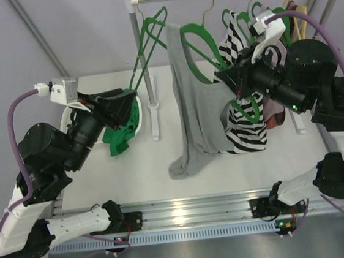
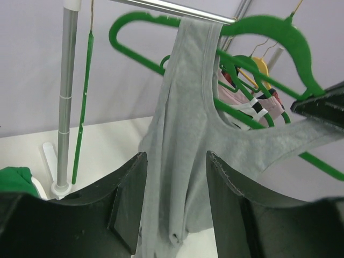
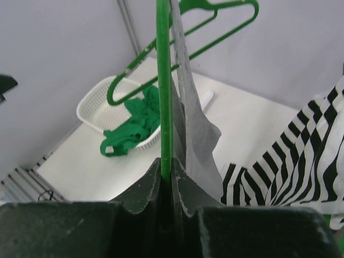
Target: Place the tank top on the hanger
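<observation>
The grey tank top (image 1: 190, 118) hangs by one strap from the left shoulder of a green hanger (image 1: 195, 45) on the rail, and its lower end rests bunched on the table. My right gripper (image 1: 227, 79) is shut on the hanger's thin green bar (image 3: 165, 102), with the tank top (image 3: 194, 126) draped just left of the fingers. My left gripper (image 1: 131, 103) is open and empty, left of the tank top and pointing at it. In the left wrist view the tank top (image 2: 183, 140) hangs beyond the open jaws (image 2: 174, 199), and the hanger (image 2: 279, 37) is above.
An empty green hanger (image 1: 147, 39) hangs left of the tank top beside the rack post (image 1: 143, 64). A white basket (image 3: 105, 105) holds a green garment (image 1: 123, 134) under my left arm. A striped top (image 1: 246, 127) and yellow hangers (image 1: 299, 23) hang at the right.
</observation>
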`<state>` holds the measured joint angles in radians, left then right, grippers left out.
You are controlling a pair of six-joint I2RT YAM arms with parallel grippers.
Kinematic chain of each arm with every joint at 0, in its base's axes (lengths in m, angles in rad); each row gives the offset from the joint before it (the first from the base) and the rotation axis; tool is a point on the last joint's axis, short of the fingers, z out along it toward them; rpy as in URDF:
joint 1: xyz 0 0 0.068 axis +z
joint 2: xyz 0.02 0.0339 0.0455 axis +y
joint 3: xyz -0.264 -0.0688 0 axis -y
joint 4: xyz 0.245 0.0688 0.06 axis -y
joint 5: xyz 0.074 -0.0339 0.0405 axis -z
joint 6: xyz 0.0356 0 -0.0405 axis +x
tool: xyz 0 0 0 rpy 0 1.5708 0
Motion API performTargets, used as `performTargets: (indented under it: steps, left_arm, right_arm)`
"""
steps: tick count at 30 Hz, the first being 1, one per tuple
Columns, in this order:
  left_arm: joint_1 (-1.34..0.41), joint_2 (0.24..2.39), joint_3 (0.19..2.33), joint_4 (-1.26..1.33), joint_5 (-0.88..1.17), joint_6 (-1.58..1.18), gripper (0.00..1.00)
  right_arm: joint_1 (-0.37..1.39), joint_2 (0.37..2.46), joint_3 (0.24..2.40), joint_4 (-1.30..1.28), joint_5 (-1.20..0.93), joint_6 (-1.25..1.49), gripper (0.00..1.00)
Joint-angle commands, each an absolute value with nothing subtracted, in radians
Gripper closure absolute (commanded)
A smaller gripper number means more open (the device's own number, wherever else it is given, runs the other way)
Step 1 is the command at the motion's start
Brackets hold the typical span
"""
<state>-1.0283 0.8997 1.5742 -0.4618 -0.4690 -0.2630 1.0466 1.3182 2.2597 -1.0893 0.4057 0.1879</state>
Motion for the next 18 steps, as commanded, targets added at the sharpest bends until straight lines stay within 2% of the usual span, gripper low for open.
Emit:
performTargets:
  steps: [1,4,9,14,18]
  left_arm:
    - [-1.026,0.896,1.580,-0.453,-0.483,-0.242,0.47]
    - [-1.026,0.891,1.580,-0.462,-0.489,-0.239,0.47]
    - [-1.026,0.884,1.523,-0.480,-0.520,-0.247,0.48]
    - [-1.026,0.867,1.456,-0.477,-0.531,-0.262,0.48]
    - [-1.026,0.864,1.425,-0.472,-0.528,-0.271,0.48]
  right_arm:
    - [1.039,1.371,2.454,-1.071,0.477,0.134,1.00]
    - [1.035,1.376,2.454,-1.011,0.503,0.114,1.00]
    - [1.031,1.332,2.323,-0.972,0.538,0.124,1.00]
    - [1.011,1.258,2.110,-0.977,0.563,0.214,1.00]
    - [0.919,1.230,1.965,-0.970,0.479,0.268,1.00]
